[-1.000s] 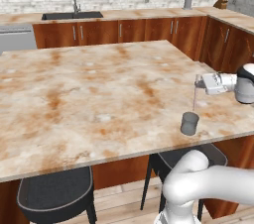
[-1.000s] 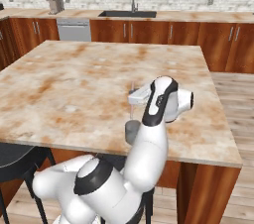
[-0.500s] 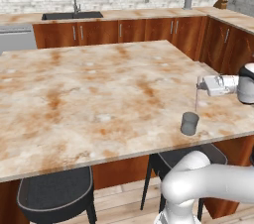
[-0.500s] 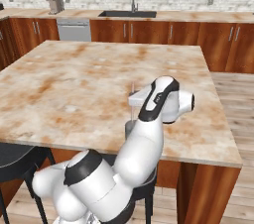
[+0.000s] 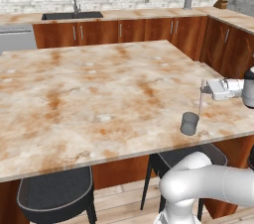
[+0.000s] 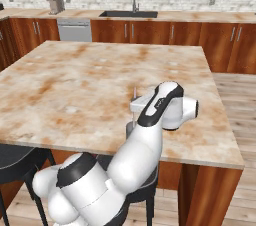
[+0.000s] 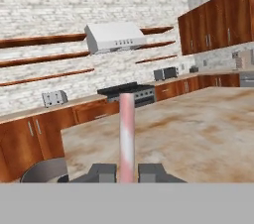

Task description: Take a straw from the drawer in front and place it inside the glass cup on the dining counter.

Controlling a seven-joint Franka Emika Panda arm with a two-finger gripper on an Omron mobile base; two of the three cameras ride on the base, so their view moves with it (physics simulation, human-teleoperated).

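1. Hanging upright from the gripper (image 5: 203, 87), the straw (image 5: 200, 102) is pinched near its top between the two fingertips (image 7: 101, 172), which press in on it from both sides.
2. Just below and slightly off to one side of the straw's lower end stands the glass cup (image 5: 189, 123); in the left base view the tip seems level with the rim or just above it, and I cannot tell whether it is over the opening.
3. Beneath the gripper, the cup sits on the dining counter (image 5: 89, 94), close to its near edge.
4. Risk, as I judge it: if the tip is off the opening, lowering could hit the rim and tip the light cup, or tilt the thin straw in the grip; releasing early would drop it onto the counter.
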